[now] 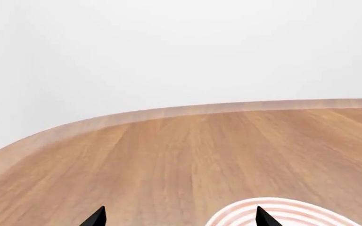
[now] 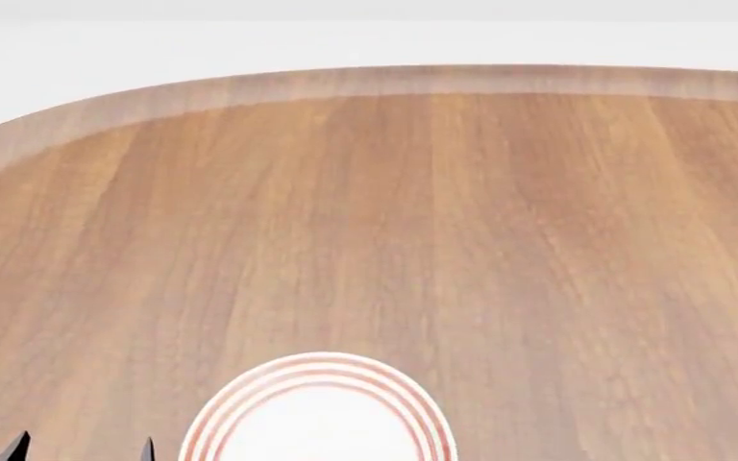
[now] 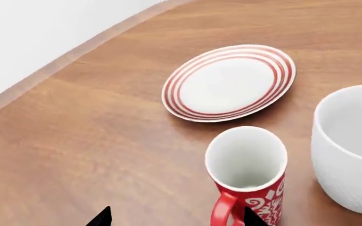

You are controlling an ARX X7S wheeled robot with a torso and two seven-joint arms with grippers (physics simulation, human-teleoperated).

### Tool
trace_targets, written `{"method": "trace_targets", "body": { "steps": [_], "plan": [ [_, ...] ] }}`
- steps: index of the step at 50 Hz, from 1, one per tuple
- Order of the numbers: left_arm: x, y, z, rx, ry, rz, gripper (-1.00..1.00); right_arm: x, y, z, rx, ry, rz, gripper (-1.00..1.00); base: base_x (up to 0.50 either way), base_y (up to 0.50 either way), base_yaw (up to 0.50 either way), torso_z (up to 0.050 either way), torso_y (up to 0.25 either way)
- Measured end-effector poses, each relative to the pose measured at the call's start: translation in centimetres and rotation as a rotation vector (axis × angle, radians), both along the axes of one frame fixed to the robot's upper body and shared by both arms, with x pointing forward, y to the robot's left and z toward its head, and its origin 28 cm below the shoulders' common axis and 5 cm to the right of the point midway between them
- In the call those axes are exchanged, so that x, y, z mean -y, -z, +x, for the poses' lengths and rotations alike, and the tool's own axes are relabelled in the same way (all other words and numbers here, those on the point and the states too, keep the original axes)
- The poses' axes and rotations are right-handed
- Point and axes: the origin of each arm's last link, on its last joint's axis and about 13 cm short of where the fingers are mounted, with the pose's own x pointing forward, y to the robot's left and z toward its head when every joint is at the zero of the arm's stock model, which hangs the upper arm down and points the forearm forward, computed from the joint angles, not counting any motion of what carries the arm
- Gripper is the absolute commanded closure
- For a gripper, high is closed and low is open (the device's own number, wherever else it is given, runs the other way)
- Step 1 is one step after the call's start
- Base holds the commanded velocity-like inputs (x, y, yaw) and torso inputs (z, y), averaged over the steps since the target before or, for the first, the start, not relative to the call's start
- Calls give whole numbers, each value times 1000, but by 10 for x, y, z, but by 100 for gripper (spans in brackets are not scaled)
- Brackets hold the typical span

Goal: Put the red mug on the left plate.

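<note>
The red mug (image 3: 264, 200) stands upright on the wooden table, white inside, its red handle facing my right gripper (image 3: 176, 219). That gripper is open; the handle lies just inside one fingertip (image 3: 251, 218), which overlaps the mug's body. Beyond the mug lies a white plate with red rings (image 3: 231, 82); I cannot tell which of the two plates it is. The head view shows a ringed plate (image 2: 318, 408) at the bottom centre, apparently the left plate (image 1: 282, 214), with my left gripper (image 2: 84, 451) open just left of it. The left gripper (image 1: 181, 219) holds nothing.
A larger plain white mug (image 3: 350, 146) stands close beside the red mug. The table's rounded far edge (image 2: 382, 82) runs across the back, with a white wall behind. The right arm and the mugs are outside the head view.
</note>
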Motion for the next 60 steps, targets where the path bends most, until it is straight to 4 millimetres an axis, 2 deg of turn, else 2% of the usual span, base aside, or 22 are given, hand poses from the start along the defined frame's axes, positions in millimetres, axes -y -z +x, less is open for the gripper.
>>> {"method": "trace_targets", "body": {
  "steps": [8, 27, 42, 60],
  "plan": [
    [0, 0, 0, 0, 0, -1, -100, 4, -1, 0, -9, 30, 43, -100, 0, 0, 0, 0, 0],
    [-1, 0, -1, 1, 1, -1, -100, 15, -10, 16, -28, 88, 156, -100, 0, 0, 0, 0, 0],
    [-1, -1, -1, 2, -2, -1, -100, 25, 7, 41, -107, 142, 289, -100, 0, 0, 0, 0, 0],
    [-1, -1, -1, 3, -3, 0, -100, 28, 11, 51, -128, 159, 339, -100, 0, 0, 0, 0, 0]
  ]
}}
